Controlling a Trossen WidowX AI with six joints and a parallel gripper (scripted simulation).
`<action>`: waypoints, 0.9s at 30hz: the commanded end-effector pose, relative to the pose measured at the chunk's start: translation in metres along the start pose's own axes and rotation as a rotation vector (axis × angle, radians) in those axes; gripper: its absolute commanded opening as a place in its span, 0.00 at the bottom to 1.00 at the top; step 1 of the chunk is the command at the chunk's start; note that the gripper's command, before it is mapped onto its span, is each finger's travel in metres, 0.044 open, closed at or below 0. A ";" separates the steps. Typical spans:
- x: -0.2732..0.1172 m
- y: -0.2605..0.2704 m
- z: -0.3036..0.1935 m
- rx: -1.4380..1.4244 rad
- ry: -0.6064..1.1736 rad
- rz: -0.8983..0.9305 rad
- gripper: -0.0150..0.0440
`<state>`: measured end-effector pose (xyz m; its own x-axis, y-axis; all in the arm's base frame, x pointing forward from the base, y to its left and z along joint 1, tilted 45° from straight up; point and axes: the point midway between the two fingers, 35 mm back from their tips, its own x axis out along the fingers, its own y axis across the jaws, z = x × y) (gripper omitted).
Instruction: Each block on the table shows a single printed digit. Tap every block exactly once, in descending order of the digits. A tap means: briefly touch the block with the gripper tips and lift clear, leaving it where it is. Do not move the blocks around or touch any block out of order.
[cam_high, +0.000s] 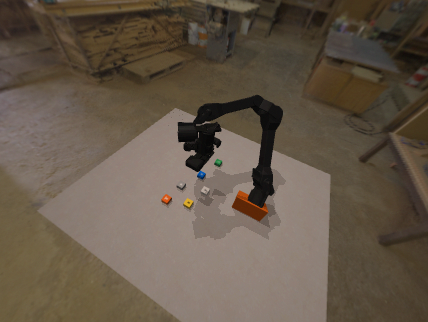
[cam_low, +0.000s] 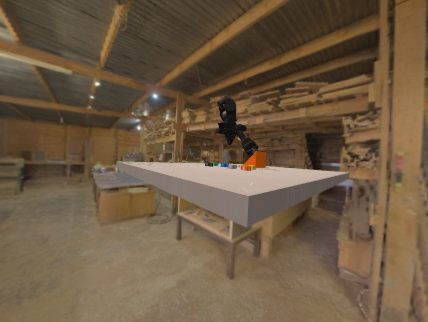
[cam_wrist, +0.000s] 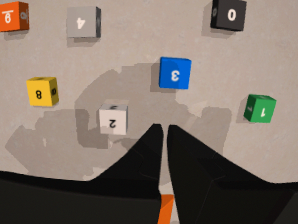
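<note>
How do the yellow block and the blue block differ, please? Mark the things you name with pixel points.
The yellow block (cam_high: 188, 203) (cam_wrist: 42, 92) shows a black 8, whereas the blue block (cam_high: 201, 175) (cam_wrist: 174, 73) shows a white 3. In the wrist view, the blue block lies nearer the claw (cam_wrist: 162, 132) than the yellow block. Both rest on the table.

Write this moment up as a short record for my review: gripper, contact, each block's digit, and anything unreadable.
gripper: shut, raised above the table
contact: none with any block
yellow block: 8
gray block: 4
blue block: 3
white block: 2
green block: 1
black block: 0
orange block: 6 or 9, cannot tell which
black block, top view: not seen
taps completed: cannot tell
</note>
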<state>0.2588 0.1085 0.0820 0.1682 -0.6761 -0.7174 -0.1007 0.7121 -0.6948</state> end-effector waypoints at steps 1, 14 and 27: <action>-0.001 0.040 -0.040 -0.026 0.006 -0.002 0.29; 0.079 0.052 -0.058 -0.024 0.006 -0.008 0.29; 0.094 0.052 -0.058 -0.024 0.006 -0.009 0.29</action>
<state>0.2125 0.0764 -0.0190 0.1683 -0.6763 -0.7172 -0.1164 0.7088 -0.6957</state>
